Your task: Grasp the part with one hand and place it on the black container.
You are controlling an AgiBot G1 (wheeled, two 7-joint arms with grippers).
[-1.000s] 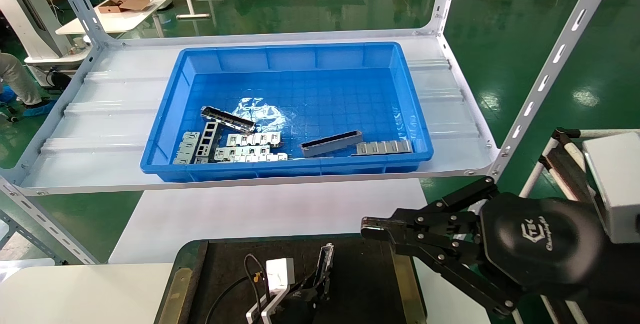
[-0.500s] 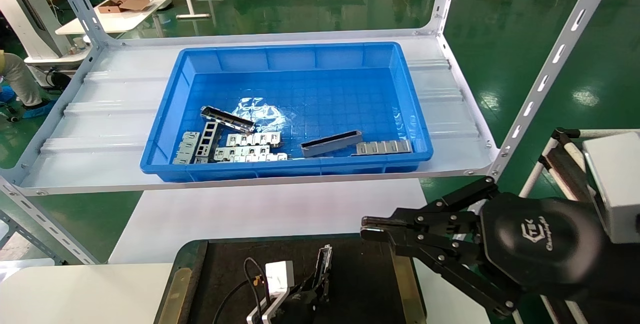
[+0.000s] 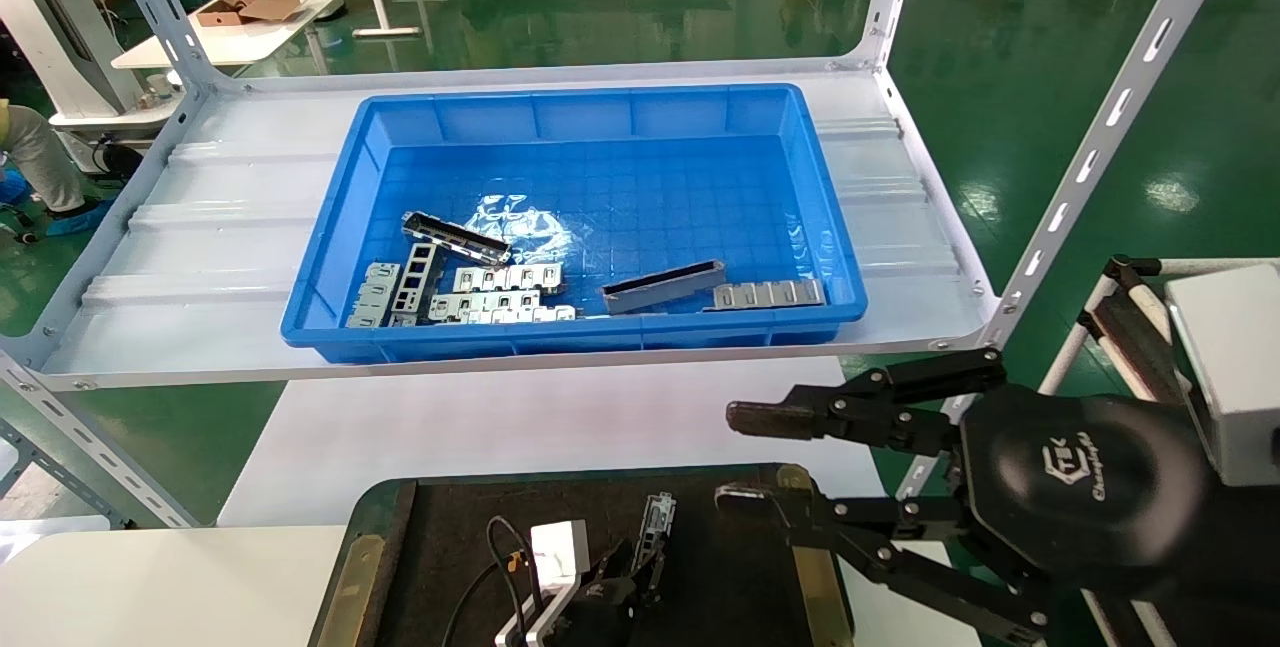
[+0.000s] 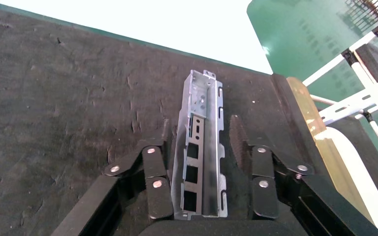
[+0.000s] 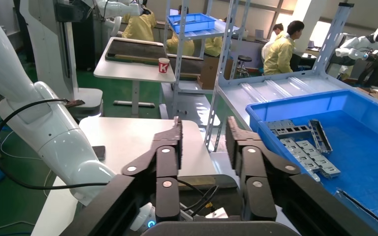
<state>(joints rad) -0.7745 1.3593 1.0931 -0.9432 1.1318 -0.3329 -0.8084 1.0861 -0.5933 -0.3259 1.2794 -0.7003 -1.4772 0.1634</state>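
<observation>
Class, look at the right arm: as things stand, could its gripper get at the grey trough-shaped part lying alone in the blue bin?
Probably yes. The right gripper is open and empty, hovering just in front of the blue bin. The part lies near the bin's front wall with nothing on top; only that low wall must be cleared.

A white metal shelf [image 3: 200, 257] runs across twelve o'clock, and the large blue plastic bin [image 3: 345, 202] sits square on it. Below, a white table [image 3: 450, 427] carries the black container [image 3: 440, 537] at six o'clock. In the blue bin the part lies flat.
</observation>
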